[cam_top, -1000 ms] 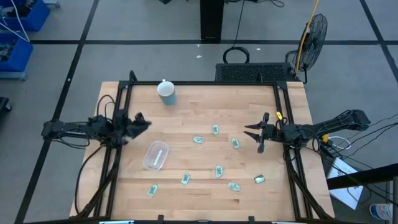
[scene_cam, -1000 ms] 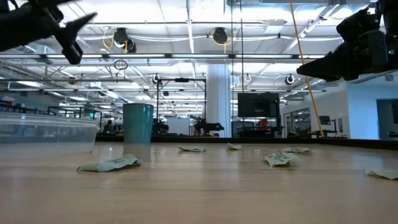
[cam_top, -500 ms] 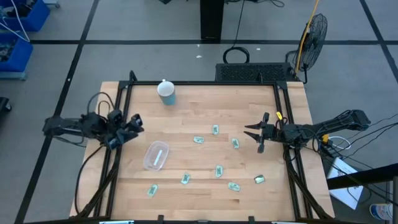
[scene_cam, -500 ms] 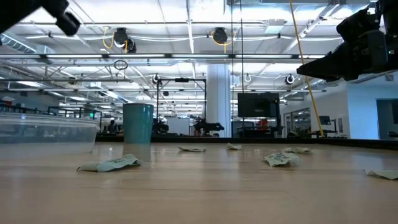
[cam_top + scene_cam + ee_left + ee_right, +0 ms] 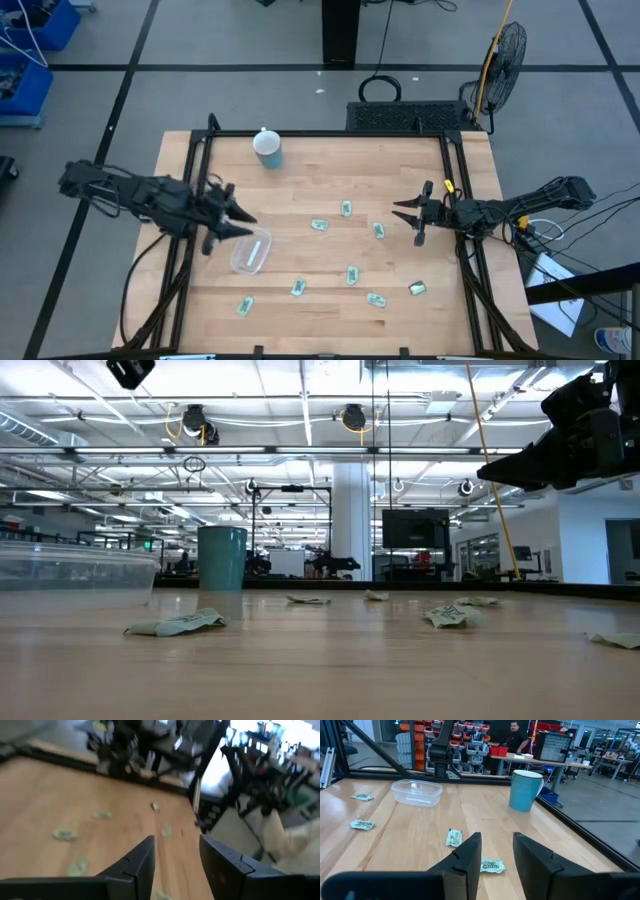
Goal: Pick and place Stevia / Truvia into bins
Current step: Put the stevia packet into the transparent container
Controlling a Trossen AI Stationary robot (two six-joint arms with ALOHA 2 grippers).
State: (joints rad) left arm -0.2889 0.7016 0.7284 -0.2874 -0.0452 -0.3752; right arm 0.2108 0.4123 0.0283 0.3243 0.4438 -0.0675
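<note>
Packets: we count about eight Stevia / Truvia packets (image 5: 347, 209) loose on the desk, spread from the middle toward the near edge and the right side; one lies near the near-left corner (image 5: 244, 305), another toward the near-right (image 5: 417, 288).
Handling: we judge the packets very light, thin and limp, lying flat on smooth wood, so they may slide or flip when nudged. We would pinch across a short edge or a slightly lifted corner, pressing down first; crushing seems no real risk.
Bin: the clear tub (image 5: 250, 250) sits left of the middle of the desk, apart from every packet; one pale strip shows inside, and we cannot tell whether it is a packet.
Left gripper: the left gripper (image 5: 243, 222) hangs above the desk just beside the tub's far-left corner, fingers spread and nothing between them; its wrist view shows both fingers (image 5: 141, 865) apart with several packets on the wood beyond.
Right gripper: the right gripper (image 5: 405, 213) waits near the right edge, parted and empty, with packets (image 5: 492, 866) just ahead of it.
Cup: a blue-green cup (image 5: 267, 149) stands near the far edge, left of centre, well clear of the work.
Progress: we judge nearly all the picking not yet done.
</note>
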